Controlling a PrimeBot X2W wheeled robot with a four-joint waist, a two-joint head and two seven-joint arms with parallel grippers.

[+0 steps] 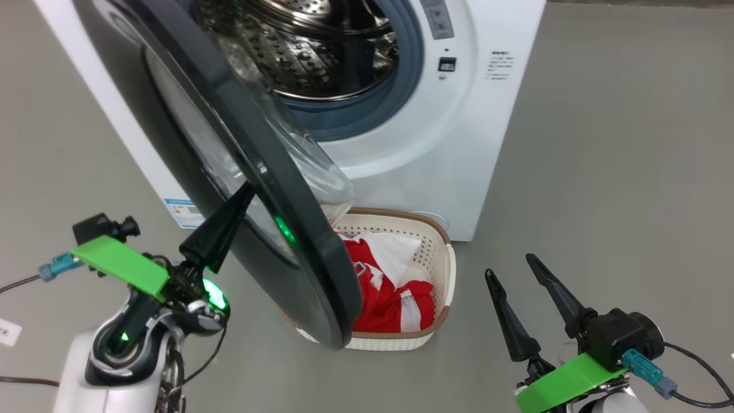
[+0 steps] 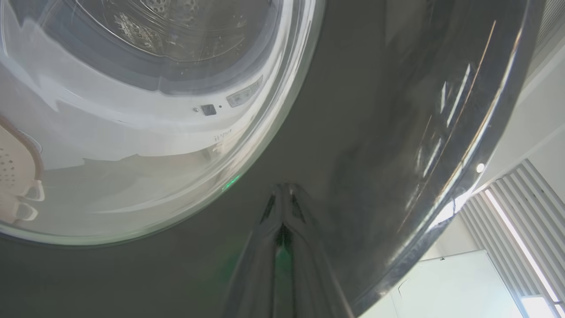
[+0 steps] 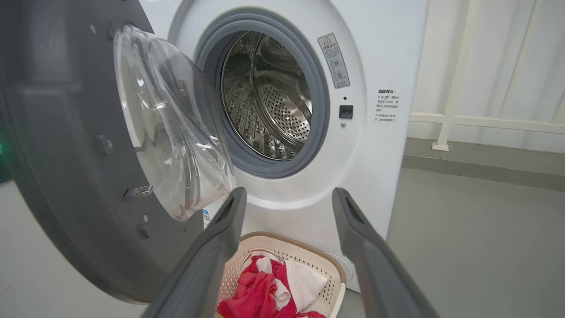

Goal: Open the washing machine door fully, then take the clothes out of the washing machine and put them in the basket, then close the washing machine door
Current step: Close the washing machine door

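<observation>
Door-closing step, likely. Got clothes in basket, just under lower edge of washing machine door. Have left jaws shut, tips on door's outer face, nearer arm; need push away from them toward washing machine. Have right jaws spread wide, empty, right of door.

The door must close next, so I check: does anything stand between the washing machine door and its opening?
Nothing visible blocks the washing machine opening; the drum looks empty. The basket of clothes sits on the floor beneath the washing machine door; whether it clears the rim is unclear.
</observation>
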